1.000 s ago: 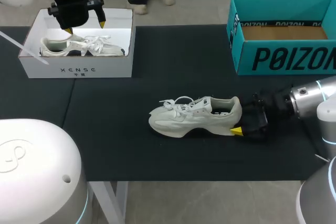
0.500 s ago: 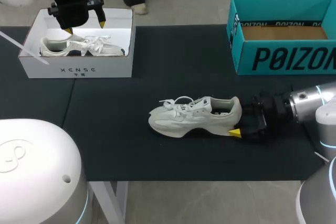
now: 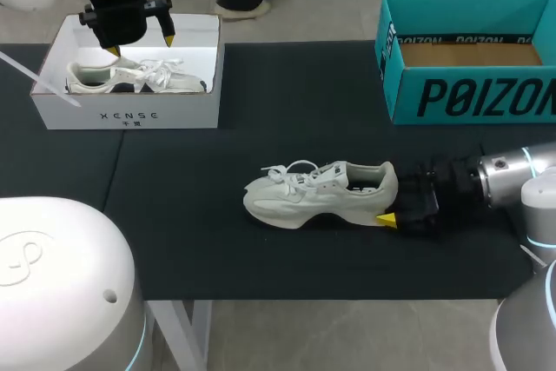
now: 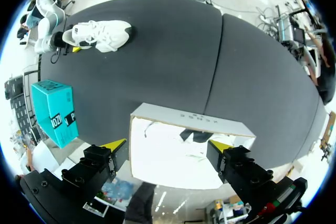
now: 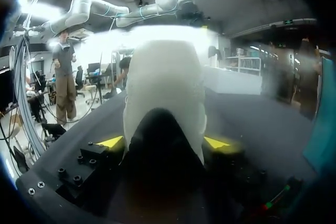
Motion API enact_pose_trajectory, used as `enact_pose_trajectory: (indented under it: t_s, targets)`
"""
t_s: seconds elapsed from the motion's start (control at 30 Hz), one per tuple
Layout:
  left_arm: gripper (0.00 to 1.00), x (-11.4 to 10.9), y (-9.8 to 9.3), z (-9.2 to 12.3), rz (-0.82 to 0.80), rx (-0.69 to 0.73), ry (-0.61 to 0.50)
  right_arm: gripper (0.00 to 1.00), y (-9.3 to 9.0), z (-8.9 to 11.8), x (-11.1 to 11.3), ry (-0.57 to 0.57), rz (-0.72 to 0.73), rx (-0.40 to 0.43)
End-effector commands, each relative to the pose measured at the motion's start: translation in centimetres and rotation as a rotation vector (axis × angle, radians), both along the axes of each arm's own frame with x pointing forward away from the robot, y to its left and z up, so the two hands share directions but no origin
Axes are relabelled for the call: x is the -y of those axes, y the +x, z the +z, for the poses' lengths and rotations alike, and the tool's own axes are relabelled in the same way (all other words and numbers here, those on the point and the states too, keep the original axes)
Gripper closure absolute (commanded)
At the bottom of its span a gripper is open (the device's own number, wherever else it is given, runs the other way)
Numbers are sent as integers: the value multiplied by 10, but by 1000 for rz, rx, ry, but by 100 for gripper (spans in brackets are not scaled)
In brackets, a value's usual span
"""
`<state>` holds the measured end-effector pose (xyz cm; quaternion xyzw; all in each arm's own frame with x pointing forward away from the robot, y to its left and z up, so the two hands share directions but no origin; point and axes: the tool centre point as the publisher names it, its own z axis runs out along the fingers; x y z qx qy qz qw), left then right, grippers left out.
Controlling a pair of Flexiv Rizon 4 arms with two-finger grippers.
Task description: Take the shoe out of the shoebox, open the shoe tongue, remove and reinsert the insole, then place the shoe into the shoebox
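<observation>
A white sneaker [image 3: 317,193] lies on its sole on the black table, toe to the left, laces loose. My right gripper [image 3: 395,202] is at its heel with the fingers on either side. In the right wrist view the heel [image 5: 163,87] fills the space between the yellow tips of my right gripper [image 5: 163,142], with no gap to be seen on either side. My left gripper [image 3: 141,45] hangs open above the white shoebox [image 3: 130,115], which holds a second white shoe [image 3: 130,77]. The left wrist view looks down into that shoebox [image 4: 189,124] below my left gripper [image 4: 168,145].
A teal shoebox [image 3: 469,93] stands open at the back right, with cardboard showing inside. The left wrist view shows the sneaker [image 4: 100,34] and the teal box [image 4: 52,111] far across the mat. Black mat lies between the boxes.
My right gripper has pushed in to the left against the heel, and the sneaker has slid slightly left. The left arm has not moved.
</observation>
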<state>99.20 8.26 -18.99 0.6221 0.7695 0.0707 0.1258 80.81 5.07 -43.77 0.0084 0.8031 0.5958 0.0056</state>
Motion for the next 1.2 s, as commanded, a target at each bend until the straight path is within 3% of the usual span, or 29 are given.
enact_pose_trajectory:
  t_s: [0.03,0.3,0.63,0.83,0.9,0.97,1.2]
  targets:
    - [0,0,0,0,-1,-1,2,100,0,-6,-4,-2,1,-1]
    - [0,0,0,0,-1,-1,2,100,0,-6,-4,-2,1,-1]
    - [0,73,-53,-14,193,-132,-30,100,0,-6,-4,-2,1,-1]
    - [0,109,-92,-19,623,-87,-38,100,0,-6,-4,-2,1,-1]
    - [0,132,-104,-28,630,-126,-40,100,0,-6,-4,-2,1,-1]
    - [0,160,-118,-36,539,-171,-30,100,0,-6,-4,-2,1,-1]
    - [0,160,-118,-36,539,-171,-30,100,0,-6,-4,-2,1,-1]
